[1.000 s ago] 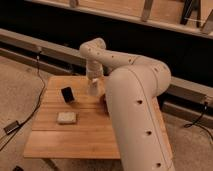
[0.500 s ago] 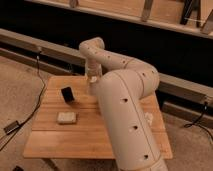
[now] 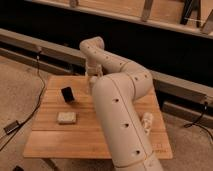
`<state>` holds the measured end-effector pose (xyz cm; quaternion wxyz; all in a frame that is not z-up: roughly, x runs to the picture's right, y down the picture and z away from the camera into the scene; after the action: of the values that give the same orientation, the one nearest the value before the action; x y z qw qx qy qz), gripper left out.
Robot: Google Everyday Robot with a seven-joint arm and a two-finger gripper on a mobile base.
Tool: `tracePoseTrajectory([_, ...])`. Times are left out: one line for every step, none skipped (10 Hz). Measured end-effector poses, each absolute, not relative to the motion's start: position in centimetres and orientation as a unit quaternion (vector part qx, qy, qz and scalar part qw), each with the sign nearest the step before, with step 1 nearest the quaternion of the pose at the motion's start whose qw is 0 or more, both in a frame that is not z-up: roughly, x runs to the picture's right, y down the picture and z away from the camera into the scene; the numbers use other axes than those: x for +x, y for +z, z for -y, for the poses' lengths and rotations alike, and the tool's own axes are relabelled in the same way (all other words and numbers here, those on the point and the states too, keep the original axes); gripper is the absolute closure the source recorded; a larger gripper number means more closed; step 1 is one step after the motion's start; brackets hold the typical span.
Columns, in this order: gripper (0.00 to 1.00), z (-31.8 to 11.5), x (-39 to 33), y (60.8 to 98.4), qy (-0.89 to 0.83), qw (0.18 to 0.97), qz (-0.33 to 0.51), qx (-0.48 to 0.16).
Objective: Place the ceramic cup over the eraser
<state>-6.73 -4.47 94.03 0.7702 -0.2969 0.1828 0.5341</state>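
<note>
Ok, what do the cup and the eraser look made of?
The cup: black, slight sheen, likely glazed ceramic. The eraser: pale matte block, rounded corners, probably rubber. The hand hangs above the far side of the table, apart from the cup.

Arm [image 3: 121, 117] farther left, pincer [image 3: 92, 80] above table [image 3: 56, 141]

Wooden table [image 3: 60, 142]: ceramic cup [image 3: 67, 94], eraser [image 3: 66, 117], white lump [image 3: 147, 122]; gripper [image 3: 92, 78] near far edge

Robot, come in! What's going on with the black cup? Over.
Gripper at table's far side, beside ceramic cup, apart from it. Cup on table, eraser nearer the camera, uncovered. Nothing between them.
</note>
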Motion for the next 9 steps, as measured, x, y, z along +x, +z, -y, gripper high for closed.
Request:
tracePoseTrajectory([0.49,4.4,-7.0,94.2,0.533,0.77,-0.183,-0.301])
tracePoseTrajectory([0.6,4.4,-7.2,94.3,0.532,0.769,-0.183,-0.304])
tracePoseTrajectory([0.7,4.4,-7.2,94.3,0.532,0.768,-0.183,-0.306])
tracePoseTrajectory([0.8,4.4,-7.3,94.3,0.533,0.767,-0.184,-0.308])
tracePoseTrajectory([0.9,4.4,-7.3,94.2,0.532,0.766,-0.186,-0.309])
tracePoseTrajectory([0.96,4.3,-7.4,94.1,0.531,0.766,-0.187,-0.31])
tracePoseTrajectory([1.0,4.3,-7.6,93.6,0.528,0.767,-0.191,-0.311])
tracePoseTrajectory([1.0,4.4,-7.5,93.0,0.525,0.768,-0.195,-0.309])
tracePoseTrajectory([1.0,4.6,-7.6,92.2,0.522,0.771,-0.199,-0.307])
